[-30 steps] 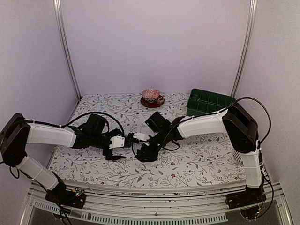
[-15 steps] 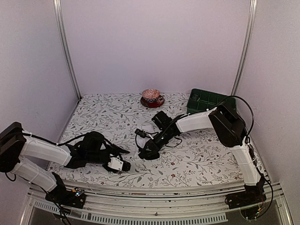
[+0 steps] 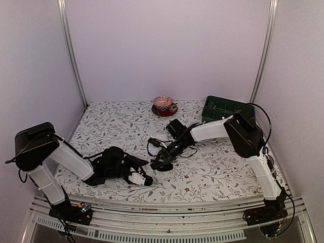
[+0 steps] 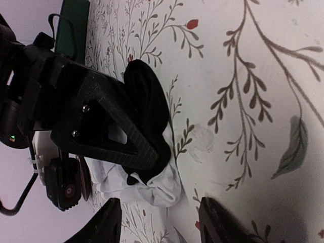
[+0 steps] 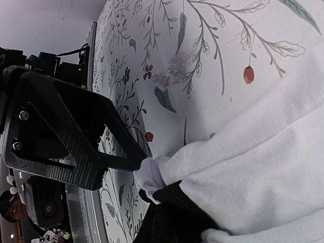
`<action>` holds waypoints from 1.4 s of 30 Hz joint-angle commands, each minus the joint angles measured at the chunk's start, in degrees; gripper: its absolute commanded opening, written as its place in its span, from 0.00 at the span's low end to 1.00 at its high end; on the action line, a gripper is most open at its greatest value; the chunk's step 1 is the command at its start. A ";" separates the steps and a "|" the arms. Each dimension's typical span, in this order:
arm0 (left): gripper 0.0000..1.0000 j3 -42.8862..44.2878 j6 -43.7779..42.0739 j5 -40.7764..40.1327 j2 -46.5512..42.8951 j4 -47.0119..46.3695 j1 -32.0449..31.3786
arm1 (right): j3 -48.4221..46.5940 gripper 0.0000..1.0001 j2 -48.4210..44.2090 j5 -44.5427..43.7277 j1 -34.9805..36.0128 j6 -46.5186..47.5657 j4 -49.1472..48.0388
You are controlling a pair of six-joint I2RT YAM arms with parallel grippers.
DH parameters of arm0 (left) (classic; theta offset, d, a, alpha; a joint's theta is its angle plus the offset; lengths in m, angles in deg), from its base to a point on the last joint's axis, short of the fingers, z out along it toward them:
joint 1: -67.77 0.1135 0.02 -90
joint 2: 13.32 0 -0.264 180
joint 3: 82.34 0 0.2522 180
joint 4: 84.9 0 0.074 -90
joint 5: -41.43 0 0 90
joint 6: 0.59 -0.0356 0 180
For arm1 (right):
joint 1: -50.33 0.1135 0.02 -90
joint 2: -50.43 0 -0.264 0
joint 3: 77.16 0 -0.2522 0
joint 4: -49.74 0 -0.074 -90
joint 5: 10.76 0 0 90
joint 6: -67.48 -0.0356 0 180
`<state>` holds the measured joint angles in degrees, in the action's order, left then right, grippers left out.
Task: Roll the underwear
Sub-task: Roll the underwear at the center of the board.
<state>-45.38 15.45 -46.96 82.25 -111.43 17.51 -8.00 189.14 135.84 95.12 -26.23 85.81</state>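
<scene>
White-and-black underwear (image 5: 253, 167) lies bunched on the floral table (image 3: 217, 172), pinched by the right gripper (image 3: 158, 164); the left gripper (image 4: 162, 223) sits nearby, spread open.

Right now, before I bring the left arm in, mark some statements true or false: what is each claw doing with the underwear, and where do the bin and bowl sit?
1. The right claw is pinched on the underwear. True.
2. The left claw grips the underwear as well. False: it is open and empty, short of the cloth.
3. The green bin stands at the far right of the table. True.
4. The bowl lies at the near edge beside the left arm. False: it sits on a red saucer at the far edge.
</scene>
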 commanded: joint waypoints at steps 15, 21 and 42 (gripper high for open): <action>0.42 4.22 -4.19 -5.36 8.30 1.80 -2.30 | -0.21 0.04 2.43 -2.53 -0.76 0.93 2.65; 0.19 4.14 -4.26 -5.60 9.90 1.47 -2.76 | -0.48 0.04 2.61 -2.50 -0.76 0.89 2.67; 0.00 13.99 10.06 4.17 1.56 32.87 -0.44 | 19.76 0.70 -32.79 -20.16 1.09 8.38 -1.38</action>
<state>-33.69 20.39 -47.66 85.14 -91.59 16.11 6.03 165.45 123.62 95.04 -20.85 86.86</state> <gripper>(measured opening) 0.017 0.681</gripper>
